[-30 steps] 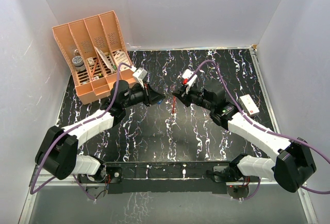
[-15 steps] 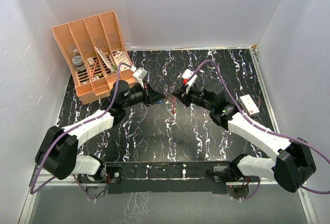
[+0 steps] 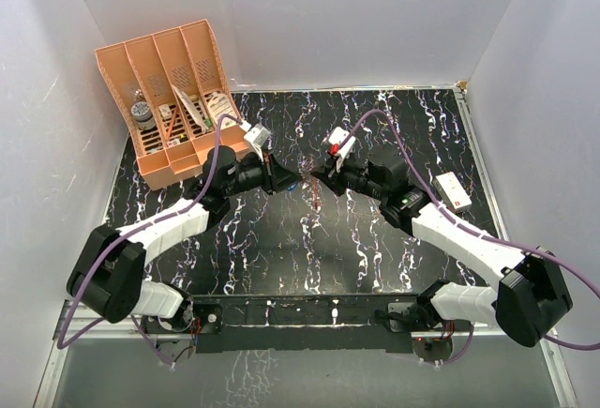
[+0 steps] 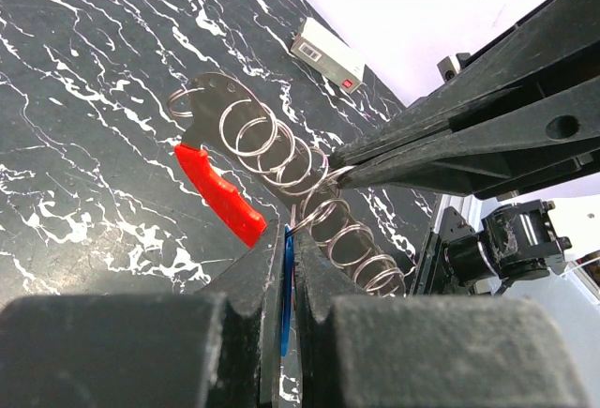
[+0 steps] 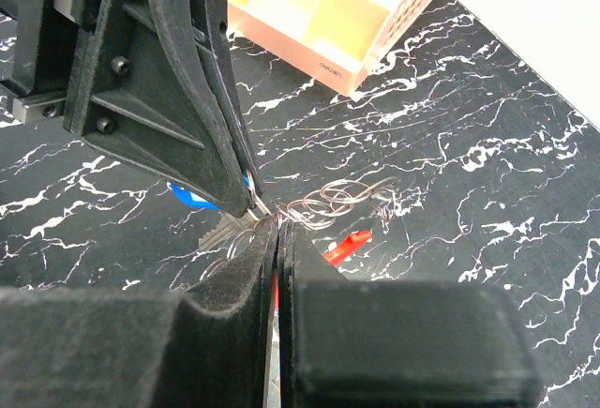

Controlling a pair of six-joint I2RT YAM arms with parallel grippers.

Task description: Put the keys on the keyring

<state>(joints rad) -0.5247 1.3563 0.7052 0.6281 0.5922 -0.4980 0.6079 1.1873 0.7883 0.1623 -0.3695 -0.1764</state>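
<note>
Top external view: one table (image 3: 375,117), black with white veining, closed in by white walls (image 3: 328,14) at left, back and right; the near edge carries the two arm bases. Two arms reach inward and meet tip to tip at mid-table, with bare marble on every side of the meeting point and the widest open stretch toward the front, between the arms. One orange organizer (image 3: 169,108) with four slots fills the back-left corner, well apart from the grippers. One small white box (image 3: 452,192) lies just beside the right forearm, toward the right wall. Left gripper (image 4: 289,239): fingers clenched flat on the one key (image 4: 285,267), of which only the thin blue edge of its head shows between the pads; the right wrist view shows the same blue head (image 5: 192,194) under that gripper. Right gripper (image 5: 277,230): fingers pressed together on the one keyring (image 4: 220,192); the left wrist view shows its tips pinching a loop of the ring chain (image 4: 281,150). Keyring is between the two grippers, mid-table: a red side, a dark metal end piece, and a string of linked silver rings running toward the key. The rings overlap too much for a sure count. Key tip sits just beside the chain; contact cannot be told. Whether the keyring's low end rests on the table also cannot be told.
</note>
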